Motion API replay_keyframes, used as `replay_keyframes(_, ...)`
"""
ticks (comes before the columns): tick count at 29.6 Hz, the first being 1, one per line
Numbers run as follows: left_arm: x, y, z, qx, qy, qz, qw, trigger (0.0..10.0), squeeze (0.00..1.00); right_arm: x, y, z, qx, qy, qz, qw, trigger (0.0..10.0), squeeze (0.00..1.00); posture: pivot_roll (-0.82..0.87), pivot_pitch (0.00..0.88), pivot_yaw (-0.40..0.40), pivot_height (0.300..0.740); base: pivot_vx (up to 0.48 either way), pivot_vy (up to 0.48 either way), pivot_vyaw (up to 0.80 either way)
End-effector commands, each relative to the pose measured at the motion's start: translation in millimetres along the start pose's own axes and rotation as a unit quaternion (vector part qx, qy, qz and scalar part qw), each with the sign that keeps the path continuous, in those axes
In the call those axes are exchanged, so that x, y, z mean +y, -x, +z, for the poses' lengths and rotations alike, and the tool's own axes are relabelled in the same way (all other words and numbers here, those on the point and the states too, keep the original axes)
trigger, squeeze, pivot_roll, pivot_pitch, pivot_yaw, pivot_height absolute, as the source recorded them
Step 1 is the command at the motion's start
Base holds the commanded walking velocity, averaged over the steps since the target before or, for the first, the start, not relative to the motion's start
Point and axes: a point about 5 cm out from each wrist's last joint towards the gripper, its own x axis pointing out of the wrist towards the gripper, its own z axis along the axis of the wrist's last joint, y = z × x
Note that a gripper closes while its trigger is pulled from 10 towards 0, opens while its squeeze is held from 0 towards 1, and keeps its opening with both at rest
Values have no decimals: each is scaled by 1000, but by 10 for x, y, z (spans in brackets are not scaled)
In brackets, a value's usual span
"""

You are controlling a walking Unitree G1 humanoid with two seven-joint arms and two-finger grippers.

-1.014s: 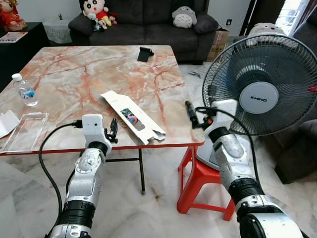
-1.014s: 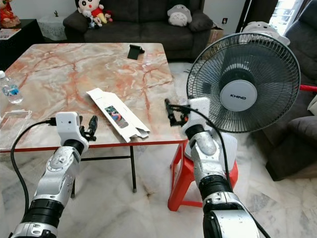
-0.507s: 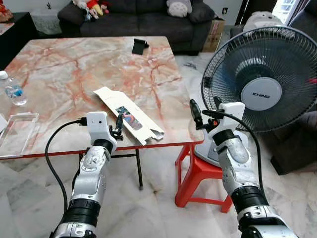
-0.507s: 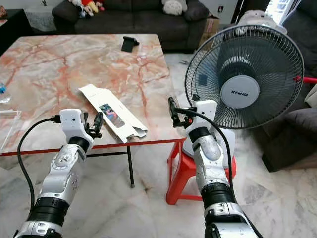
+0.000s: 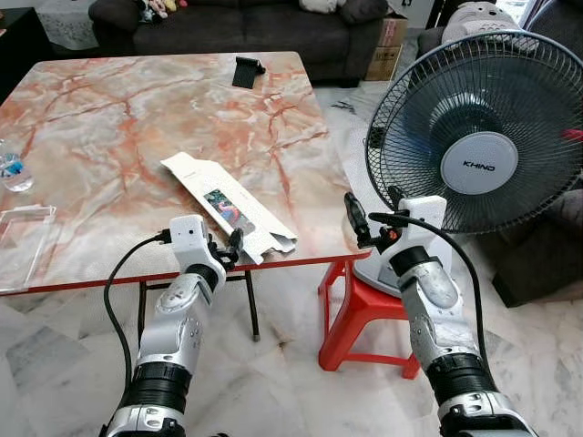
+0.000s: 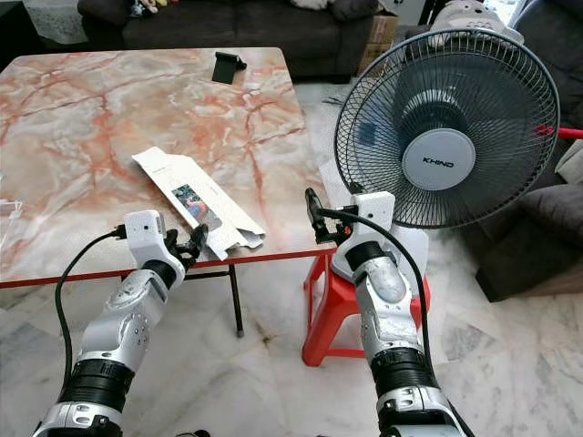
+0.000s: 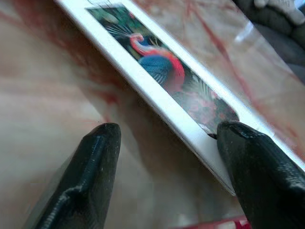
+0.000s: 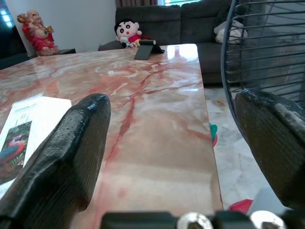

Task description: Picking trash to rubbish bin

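Left claw (image 5: 235, 244) has closed in on the flat box (image 5: 228, 204) at the bench (image 5: 109, 137) near edge, fingers spread empty beside its end, so grasp looks next; right claw (image 5: 351, 214) open, empty off the corner.

The water bottle (image 5: 9, 168) and clear tray (image 5: 16, 246) are cropped.

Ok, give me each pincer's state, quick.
Left pincer: open, at the flat box, holding nothing.
Right pincer: open, empty, by the table edge.
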Motion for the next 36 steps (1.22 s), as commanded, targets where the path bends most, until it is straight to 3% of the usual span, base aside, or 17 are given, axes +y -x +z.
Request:
replay_keyframes(1,-77,-49,35,7,21,-14,1000,10000,0,13,5,24,-3,-1,4,1000,10000,0,-23,123,-38,740,0,0,0)
replay_keyframes(9,-154,-150,47,37,58,-16,997,10000,0,16,33,18,4,-2,9,1000,10000,0,-33,132,-37,740,0,0,0)
replay_keyframes(19,-149,-31,309,-9,51,-22,998,10000,0,44,44,-1,9,-7,15,1000,10000,0,-38,141,-31,740,0,0,0)
replay_keyframes(22,-107,16,406,-27,29,-14,999,10000,0,100,28,-21,14,-10,29,999,10000,0,-13,147,-39,740,0,0,0)
replay_keyframes(24,-41,56,514,-55,-4,1,998,10000,0,273,-29,-38,17,-25,67,997,10000,0,-10,142,-39,740,0,0,0)
replay_keyframes(27,-28,40,538,-62,-16,11,998,10000,0,425,-66,-30,15,-29,100,994,10000,0,-12,134,-38,740,0,0,0)
replay_keyframes(29,-78,27,602,-94,-14,0,996,10000,0,578,-107,-24,11,-36,125,991,10000,0,-11,127,-38,740,0,0,0)
replay_keyframes(32,-141,50,633,-122,-56,-7,991,10000,0,695,-149,-21,8,-42,144,989,10000,0,-5,121,-39,740,0,0,0)
replay_keyframes(33,-152,68,622,-129,-94,-3,987,10000,0,741,-175,-11,6,-47,152,987,10000,0,-3,116,-37,740,0,0,0)
replay_keyframes(36,-160,84,599,-139,-119,-3,983,10000,0,787,-205,4,4,-50,160,986,10000,0,3,109,-37,740,0,0,0)
